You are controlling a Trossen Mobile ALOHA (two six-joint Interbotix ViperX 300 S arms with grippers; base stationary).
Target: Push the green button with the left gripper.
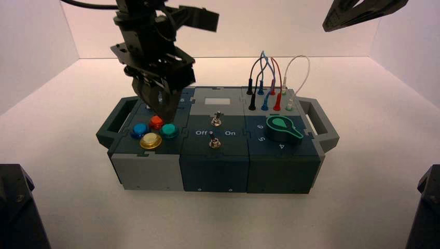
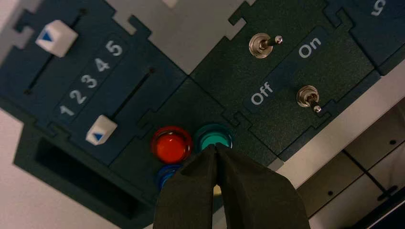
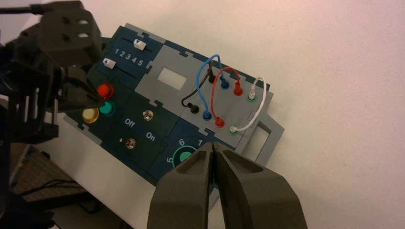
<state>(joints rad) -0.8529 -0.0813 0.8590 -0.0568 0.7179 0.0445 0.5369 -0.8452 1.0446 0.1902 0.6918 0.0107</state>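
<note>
Closed black fingers (image 2: 239, 191) of the left gripper (image 2: 216, 149) hung tips-together at the edge of the green button (image 2: 213, 137), beside the red button (image 2: 171, 145) on the box's (image 1: 155, 174) left section. Right gripper (image 3: 213, 147), jaws closed, hovered high and clear.
</note>
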